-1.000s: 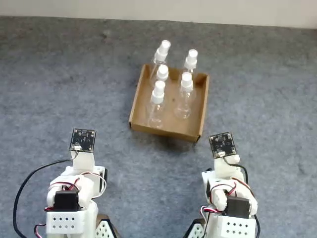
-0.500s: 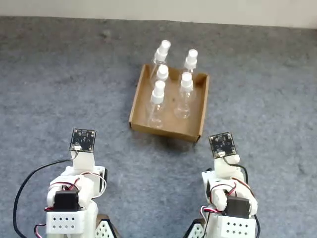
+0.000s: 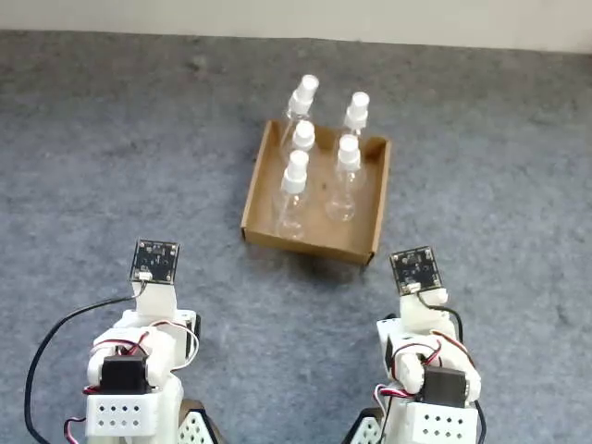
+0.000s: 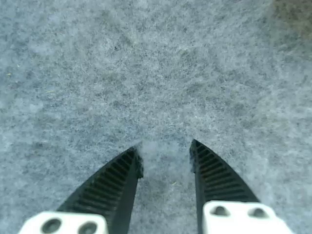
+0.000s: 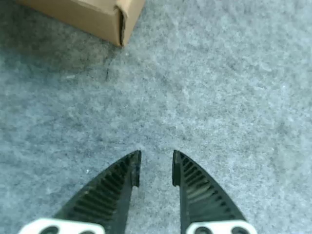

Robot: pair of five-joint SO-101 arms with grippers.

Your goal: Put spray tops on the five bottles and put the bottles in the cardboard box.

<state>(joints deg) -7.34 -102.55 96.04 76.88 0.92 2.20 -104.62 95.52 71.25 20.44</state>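
Observation:
The cardboard box (image 3: 261, 196) lies on the grey felt mid-table in the high view. Several clear bottles stand upright in it, each with a white spray top, among them a front bottle (image 3: 292, 196) and a back bottle (image 3: 302, 100). Both arms are folded back at the near edge, the left arm (image 3: 143, 347) and the right arm (image 3: 424, 347), well short of the box. My left gripper (image 4: 165, 145) hangs open over bare felt with nothing between its fingers. My right gripper (image 5: 156, 156) is slightly open and empty, with a box corner (image 5: 105, 17) ahead of it.
Grey felt (image 3: 111, 166) covers the whole table, with wide room on both sides of the box. A pale strip (image 3: 462, 23) runs along the far edge. A black cable (image 3: 42, 356) loops beside the left arm's base.

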